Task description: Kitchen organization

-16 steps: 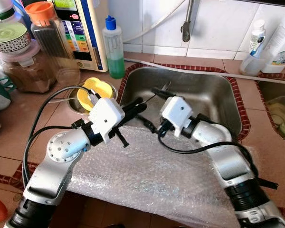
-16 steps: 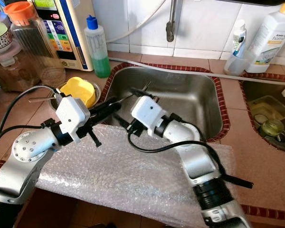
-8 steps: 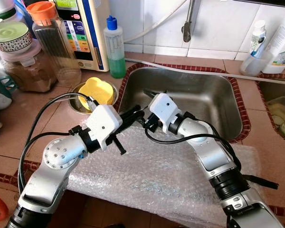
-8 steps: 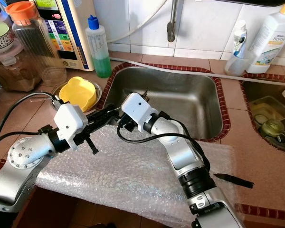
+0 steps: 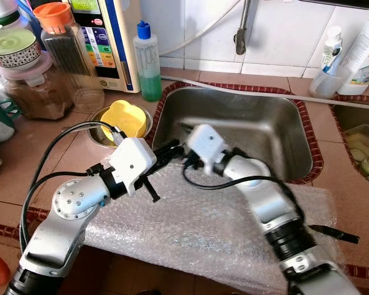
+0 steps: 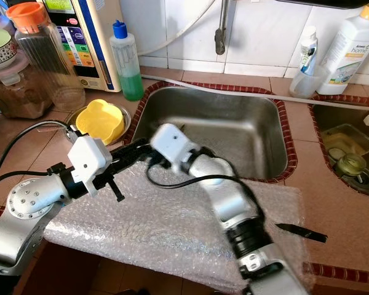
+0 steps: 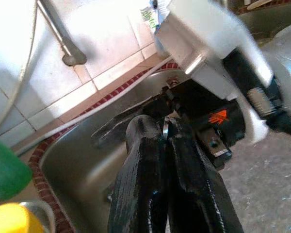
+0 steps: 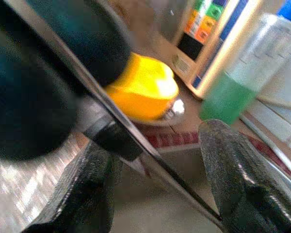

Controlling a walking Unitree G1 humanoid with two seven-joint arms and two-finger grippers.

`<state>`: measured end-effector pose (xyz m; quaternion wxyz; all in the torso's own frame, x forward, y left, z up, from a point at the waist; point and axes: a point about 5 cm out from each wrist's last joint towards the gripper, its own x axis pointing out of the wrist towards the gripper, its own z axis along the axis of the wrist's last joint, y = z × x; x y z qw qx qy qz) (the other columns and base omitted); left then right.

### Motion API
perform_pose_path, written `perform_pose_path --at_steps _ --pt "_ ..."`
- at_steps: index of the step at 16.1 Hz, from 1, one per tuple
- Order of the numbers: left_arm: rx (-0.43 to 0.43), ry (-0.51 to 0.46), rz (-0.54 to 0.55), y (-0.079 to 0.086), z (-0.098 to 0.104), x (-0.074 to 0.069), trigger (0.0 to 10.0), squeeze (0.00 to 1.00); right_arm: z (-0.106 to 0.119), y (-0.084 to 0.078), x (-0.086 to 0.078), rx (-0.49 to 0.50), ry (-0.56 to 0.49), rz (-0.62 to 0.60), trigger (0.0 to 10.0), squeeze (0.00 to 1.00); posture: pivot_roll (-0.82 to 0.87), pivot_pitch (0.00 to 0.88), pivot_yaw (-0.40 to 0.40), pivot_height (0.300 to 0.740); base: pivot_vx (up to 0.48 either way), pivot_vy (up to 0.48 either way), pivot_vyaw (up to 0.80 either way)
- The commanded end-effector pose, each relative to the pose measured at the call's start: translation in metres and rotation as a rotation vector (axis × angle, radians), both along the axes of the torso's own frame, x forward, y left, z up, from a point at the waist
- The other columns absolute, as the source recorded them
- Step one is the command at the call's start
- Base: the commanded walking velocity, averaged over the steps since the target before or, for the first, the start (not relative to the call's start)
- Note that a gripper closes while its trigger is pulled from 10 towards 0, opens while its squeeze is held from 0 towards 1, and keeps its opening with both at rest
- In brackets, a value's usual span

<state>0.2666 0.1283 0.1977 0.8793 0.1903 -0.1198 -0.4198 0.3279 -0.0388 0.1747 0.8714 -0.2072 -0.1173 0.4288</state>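
So the left claw (image 5: 175,147) is clenched tight on a thin flat metal utensil (image 7: 165,127); in the left wrist view its two black fingers (image 7: 144,160) squeeze the strip edge-on, right at the near-left corner of the stainless steel sink (image 5: 264,126). The right claw (image 8: 155,184) sits right up against it from 3 o'clock, fingers spread apart on either side of that same thin blade, not gripping it. Its white wrist housing (image 5: 204,142) is blurred in the head views.

Both arms reach over a crumpled sheet of clear bubble wrap (image 5: 209,227) draped across the front edge of the terracotta-tiled table (image 5: 24,166). At 10 o'clock from the claws there's a yellow sponge in a little steel bowl (image 5: 126,118). Further back at 11 o'clock stands a clear bottle of green dish liquid with a blue cap (image 5: 149,61). Way off at 4 o'clock, a small black-handled knife (image 6: 301,232) lies on the table just past the wrap's edge.
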Motion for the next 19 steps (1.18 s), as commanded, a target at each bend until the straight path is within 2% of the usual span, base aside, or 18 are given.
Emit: perform_pose_path --at_steps 1,2,3,11,14,15,17,18,19 --pt "-0.003 -0.049 -0.011 -0.001 0.01 -0.004 4.7 0.0 -0.003 0.023 -0.013 -0.032 -0.015 0.106 0.0 0.0 -0.13 0.115 0.038 0.74 0.0 0.0 0.0" --pt "-0.003 -0.049 -0.01 0.0 0.01 -0.004 4.7 0.0 -0.004 0.023 -0.014 -0.034 -0.015 0.108 0.0 0.0 -0.13 0.115 0.038 0.74 0.0 0.0 0.0" --pt "0.007 -0.051 -0.001 0.001 0.009 -0.003 9.9 0.0 -0.008 0.021 -0.012 -0.048 -0.01 0.099 0.0 0.0 -0.13 0.104 0.038 0.74 0.0 0.0 0.0" --pt "0.014 -0.065 0.006 0.002 0.01 0.006 10.0 0.0 -0.008 0.006 0.001 -0.069 -0.023 0.021 0.0 0.0 -0.14 0.085 0.053 0.74 0.0 0.0 0.0" --pt "0.009 -0.067 0.008 0.003 0.009 0.006 10.0 0.0 -0.003 -0.001 0.006 -0.051 -0.052 -0.021 0.0 0.0 -0.15 0.087 0.056 0.74 0.0 0.0 0.0" --pt "0.008 -0.07 0.011 0.002 0.009 0.007 10.0 0.0 0.003 -0.008 0.009 -0.049 -0.094 -0.062 0.0 0.0 -0.15 0.088 0.058 0.74 0.0 0.0 0.0" --pt "0.006 -0.069 0.015 0.002 0.009 0.008 10.0 0.0 0.006 -0.016 0.01 -0.05 -0.111 -0.089 0.0 0.0 -0.15 0.09 0.059 0.74 0.0 0.0 0.0" --pt "-0.012 -0.068 0.025 0.002 0.008 0.009 10.0 0.33 0.009 -0.025 0.011 -0.052 -0.131 -0.118 0.0 0.0 -0.16 0.093 0.062 0.74 0.0 0.0 0.0" --pt "-0.019 -0.075 0.034 0.002 0.008 0.01 10.0 1.0 0.01 -0.03 0.012 -0.06 -0.147 -0.138 0.0 0.0 -0.16 0.093 0.063 0.74 0.0 0.0 0.0"
